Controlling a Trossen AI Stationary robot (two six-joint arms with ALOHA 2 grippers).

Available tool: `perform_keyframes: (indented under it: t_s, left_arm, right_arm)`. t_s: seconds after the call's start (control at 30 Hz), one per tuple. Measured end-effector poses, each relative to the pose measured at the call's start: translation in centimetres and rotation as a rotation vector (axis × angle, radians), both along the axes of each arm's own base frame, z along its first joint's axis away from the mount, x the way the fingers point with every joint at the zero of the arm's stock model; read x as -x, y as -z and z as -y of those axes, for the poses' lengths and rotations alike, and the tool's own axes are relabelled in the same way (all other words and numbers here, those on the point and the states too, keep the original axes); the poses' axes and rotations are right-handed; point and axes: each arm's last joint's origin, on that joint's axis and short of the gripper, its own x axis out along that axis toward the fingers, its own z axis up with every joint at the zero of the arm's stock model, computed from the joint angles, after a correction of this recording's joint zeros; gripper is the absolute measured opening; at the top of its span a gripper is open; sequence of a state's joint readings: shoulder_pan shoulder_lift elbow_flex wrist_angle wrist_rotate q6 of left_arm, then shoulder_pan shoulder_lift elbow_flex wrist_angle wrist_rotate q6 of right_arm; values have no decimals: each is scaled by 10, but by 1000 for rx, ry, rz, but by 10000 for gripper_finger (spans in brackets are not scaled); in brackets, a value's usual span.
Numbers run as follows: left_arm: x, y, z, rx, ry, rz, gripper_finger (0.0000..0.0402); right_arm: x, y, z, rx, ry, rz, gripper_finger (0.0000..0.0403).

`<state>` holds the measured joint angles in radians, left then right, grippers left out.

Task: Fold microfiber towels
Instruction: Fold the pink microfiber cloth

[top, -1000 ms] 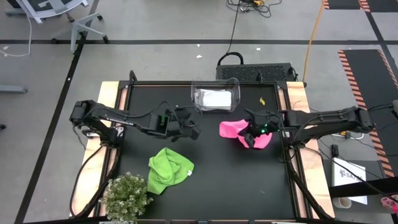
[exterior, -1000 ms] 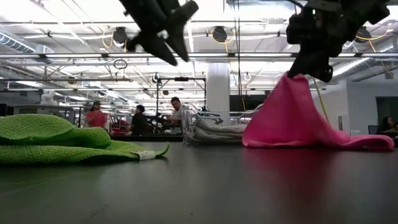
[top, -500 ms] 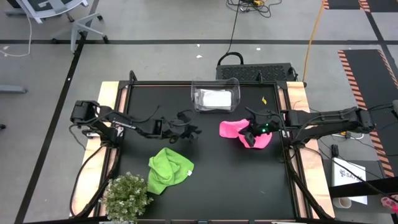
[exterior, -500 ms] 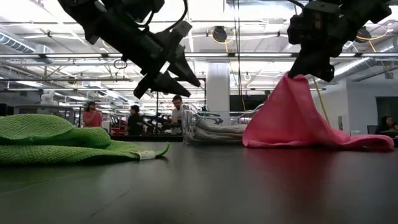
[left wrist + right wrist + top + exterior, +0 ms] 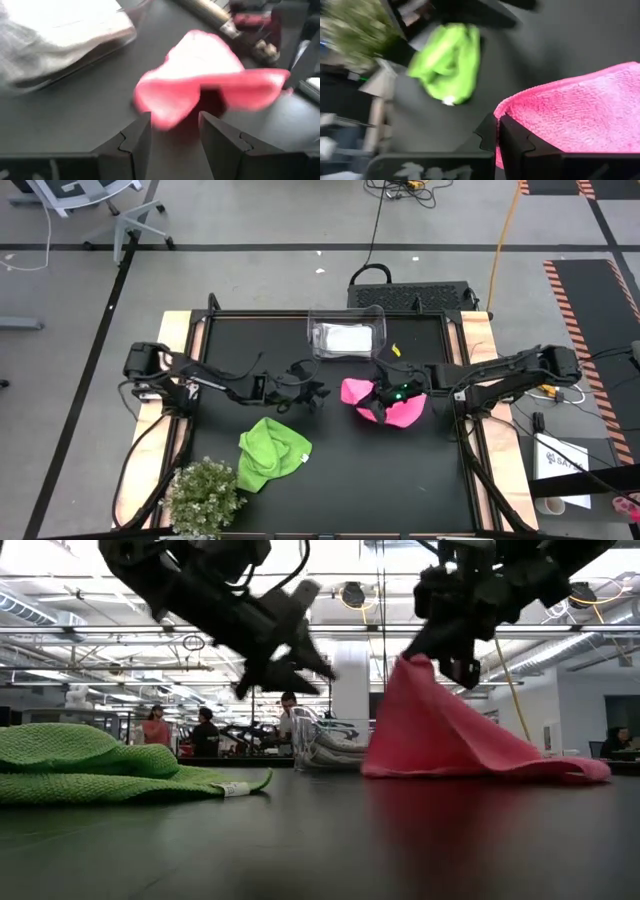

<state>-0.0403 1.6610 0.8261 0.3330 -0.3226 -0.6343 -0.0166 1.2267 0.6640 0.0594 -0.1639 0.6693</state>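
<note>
Right gripper (image 5: 372, 406) near frame centre in the high view, clamped tight on one edge of the pink towel (image 5: 396, 402), lifting that edge into a peak while the rest trails on the black table (image 5: 350, 480). Same peak plain in the low view (image 5: 440, 730), right of centre. Left gripper (image 5: 318, 395) just left of the pink towel, fingers (image 5: 135, 142) parted with nothing between them, pointed at the cloth, apart from it. Lime green towel (image 5: 270, 453) crumpled in the lower left of the table, beside the small bushy plant (image 5: 203, 495) at the lower-left corner. Clear plastic bin (image 5: 346, 335) at upper centre, with folded white towels (image 5: 343, 338) inside.
</note>
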Motion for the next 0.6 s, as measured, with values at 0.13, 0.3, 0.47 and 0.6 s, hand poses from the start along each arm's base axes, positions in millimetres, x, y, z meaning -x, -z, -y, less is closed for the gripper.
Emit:
perform_keyframes:
  t_s: [0.13, 0.3, 0.47, 0.6]
  left_arm:
    - [-15, 7, 2, -36, 85, 73, 166]
    - [-30, 8, 6, -118, 235, 61, 166]
    - [-33, 8, 6, -194, 299, 20, 166]
    - [-29, 7, 3, -174, 346, -28, 166]
  right_arm:
    - [-6, -14, -7, -89, -88, 146, 0]
    - [-2, -29, -13, -122, -113, 226, 0]
    - [3, -29, -12, -114, -91, 199, 0]
    - [7, -26, -12, -115, -89, 152, 0]
